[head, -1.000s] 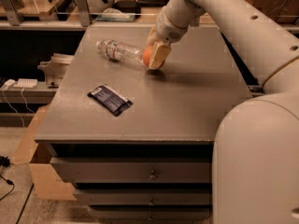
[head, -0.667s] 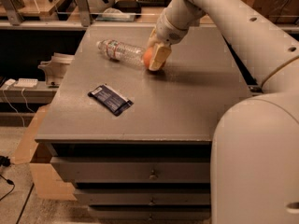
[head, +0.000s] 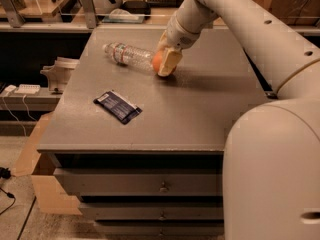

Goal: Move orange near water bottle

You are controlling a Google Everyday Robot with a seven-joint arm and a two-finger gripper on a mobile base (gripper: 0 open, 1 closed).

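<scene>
The orange (head: 157,62) is between the cream-coloured fingers of my gripper (head: 165,65), low over the table top at the back middle. The gripper is opening around the orange, and its near finger (head: 169,62) hides most of the fruit. The water bottle (head: 129,54) lies on its side just left of the orange, with its white cap pointing left and its label band near the cap. The bottle's base end is touching or almost touching the orange.
A flat dark blue snack packet (head: 118,106) lies on the grey table (head: 200,114) at the front left. Drawers are under the table's front edge. My arm (head: 240,19) reaches in from the right. Shelves with clutter stand behind the table.
</scene>
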